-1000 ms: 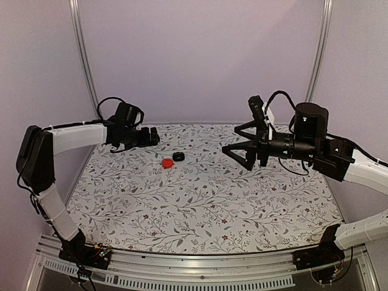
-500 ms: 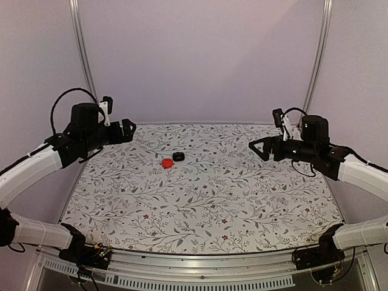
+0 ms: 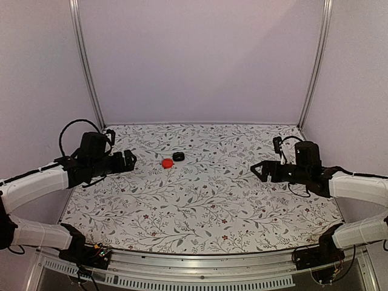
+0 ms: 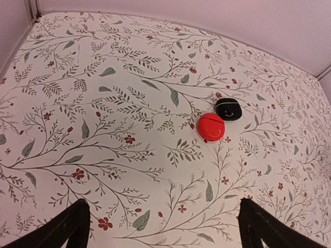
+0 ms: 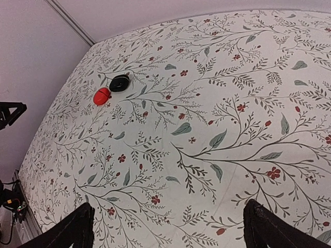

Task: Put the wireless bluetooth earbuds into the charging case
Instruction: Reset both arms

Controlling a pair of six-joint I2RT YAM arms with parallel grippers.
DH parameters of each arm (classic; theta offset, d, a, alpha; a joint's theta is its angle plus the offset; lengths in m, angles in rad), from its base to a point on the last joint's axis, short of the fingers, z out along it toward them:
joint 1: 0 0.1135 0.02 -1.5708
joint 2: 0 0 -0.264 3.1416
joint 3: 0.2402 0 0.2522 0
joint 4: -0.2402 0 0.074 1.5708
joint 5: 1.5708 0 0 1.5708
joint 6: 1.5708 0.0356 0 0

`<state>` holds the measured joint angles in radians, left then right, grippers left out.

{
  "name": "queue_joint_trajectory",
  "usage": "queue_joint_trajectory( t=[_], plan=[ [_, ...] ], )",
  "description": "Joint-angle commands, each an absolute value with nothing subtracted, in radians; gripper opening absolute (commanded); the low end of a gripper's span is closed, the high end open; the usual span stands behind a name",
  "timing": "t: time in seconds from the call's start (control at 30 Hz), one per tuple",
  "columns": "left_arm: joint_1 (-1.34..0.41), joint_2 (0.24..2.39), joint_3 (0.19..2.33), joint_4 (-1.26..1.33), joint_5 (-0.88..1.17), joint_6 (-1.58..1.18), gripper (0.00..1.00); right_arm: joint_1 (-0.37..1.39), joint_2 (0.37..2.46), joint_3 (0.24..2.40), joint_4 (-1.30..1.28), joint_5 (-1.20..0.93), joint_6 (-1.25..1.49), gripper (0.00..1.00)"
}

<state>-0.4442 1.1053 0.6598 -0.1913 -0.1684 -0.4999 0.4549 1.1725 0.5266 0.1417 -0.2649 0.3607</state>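
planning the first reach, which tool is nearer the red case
Left. The left tool is open a short way to the left of the red case; the right tool, also open, is much farther off to its right.

Left end effector and right end effector are cropped at their wrist views' bottom edges (only dark tips show). Whatever lies inside the red case and black case can't be seen.

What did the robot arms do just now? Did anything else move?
Both arms swung outward and the right one sank lower. The left gripper drew left and the right gripper drew right, both open and empty. The red case and black case stayed put, side by side.
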Motion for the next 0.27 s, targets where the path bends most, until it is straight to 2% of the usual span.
queue_joint_trajectory(
  t=[0.0,0.23],
  plan=[
    [-0.458,1.116,0.652,-0.135,-0.162,-0.53,1.0,0.447,1.19,0.492,0.242,-0.248,0.39,0.99],
    [-0.459,1.116,0.663,-0.135,-0.167,-0.528,1.0,0.446,1.155,0.471,0.278,-0.255,0.382,0.99]
  ],
)
